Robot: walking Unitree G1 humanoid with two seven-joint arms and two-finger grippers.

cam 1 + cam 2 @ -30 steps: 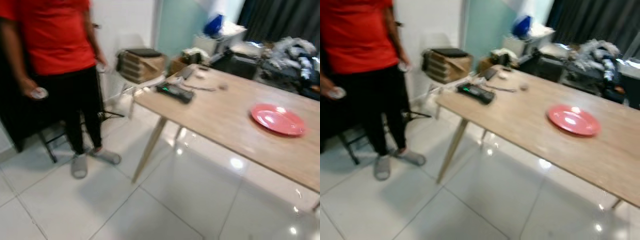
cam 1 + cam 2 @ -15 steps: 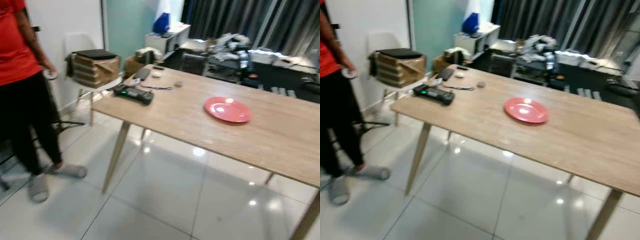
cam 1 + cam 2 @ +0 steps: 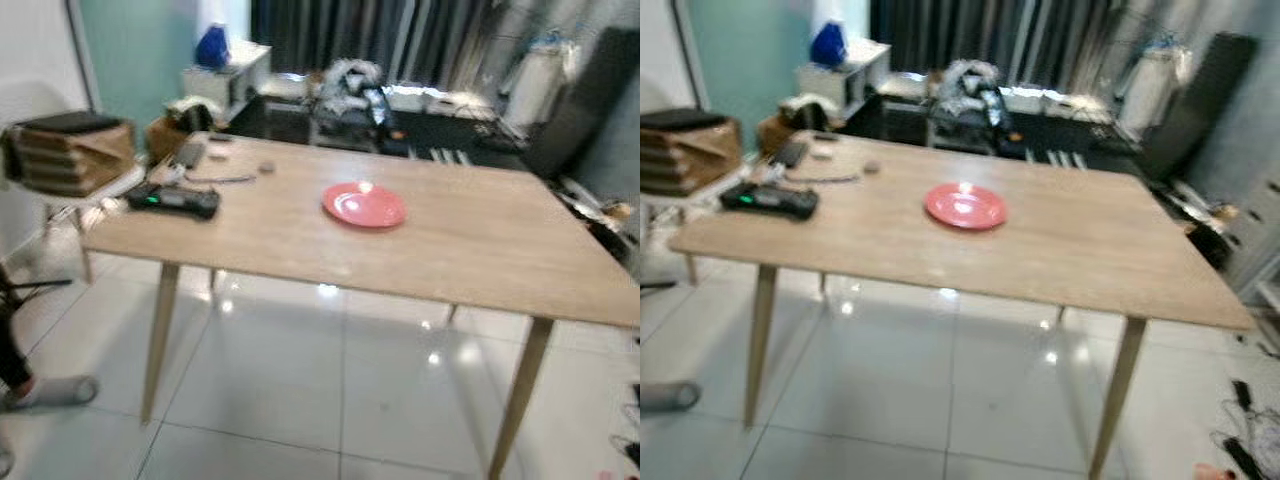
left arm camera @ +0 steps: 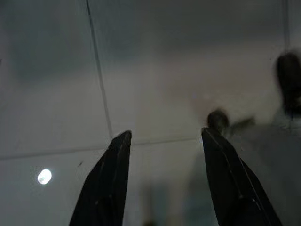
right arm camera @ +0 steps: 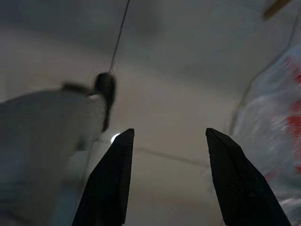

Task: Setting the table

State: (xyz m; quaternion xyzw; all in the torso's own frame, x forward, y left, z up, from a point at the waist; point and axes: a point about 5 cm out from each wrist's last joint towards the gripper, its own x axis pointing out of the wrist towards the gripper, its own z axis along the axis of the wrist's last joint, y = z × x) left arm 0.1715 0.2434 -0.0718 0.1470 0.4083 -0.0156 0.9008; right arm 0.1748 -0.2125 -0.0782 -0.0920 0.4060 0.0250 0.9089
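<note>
In the left eye view a light wooden table on slanted legs stands on a glossy white tiled floor, and a red plate lies flat on its top, about midway across and nearer the far edge. Toward the table's left end lies a black handheld device with a small green light, and beyond it a few small dark items that are too blurred to name. Left of the table a stack of brown boxes rests on a white chair, and a person's grey slipper shows at the floor's left edge. The right eye view gives the same scene, with the plate well apart from the device and dark curtains behind cluttered furniture at the back. In the left wrist view the left pincer hangs over the tiled floor with its two black fingers spread wide, gripping nothing and touching nothing. In the right wrist view the right pincer likewise stands wide open and empty above the floor, with a crinkled white bag bearing red marks near one finger.
</note>
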